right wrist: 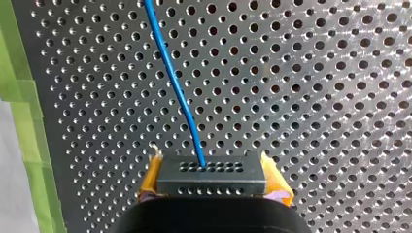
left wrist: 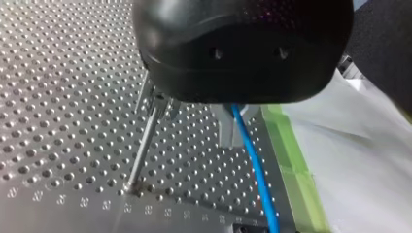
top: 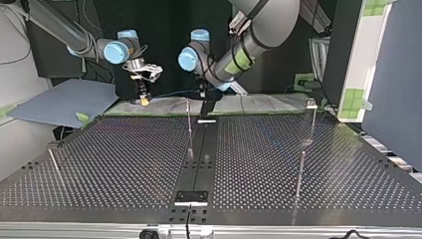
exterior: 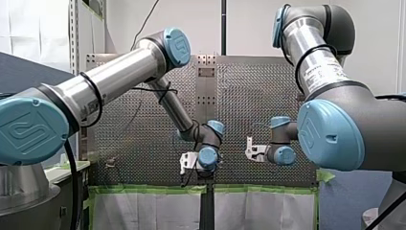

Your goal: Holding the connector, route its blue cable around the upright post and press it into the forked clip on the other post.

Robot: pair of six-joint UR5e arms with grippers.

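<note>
In the right wrist view my right gripper point(right wrist: 211, 180) is shut, its yellow pads point(right wrist: 274, 182) on both sides of a black connector point(right wrist: 211, 174) with rows of small holes. A blue cable point(right wrist: 172, 77) leaves the connector's face and runs away over the perforated plate. In the left wrist view the same blue cable point(left wrist: 255, 165) comes out between the metal fingers point(left wrist: 226, 131) of my left gripper point(left wrist: 238, 128), which is shut on it. A thin upright post point(left wrist: 145, 145) stands just beside that gripper. In the top view my right gripper point(top: 143, 98) hangs left of my left gripper point(top: 204, 98).
Across the perforated table point(top: 124, 164) stand more thin posts: one in the middle point(top: 189, 129), one with a small head at the back right point(top: 312, 119), one at the front right point(top: 299, 174) and one at the left point(top: 53, 160). Green tape point(left wrist: 296, 170) edges the plate.
</note>
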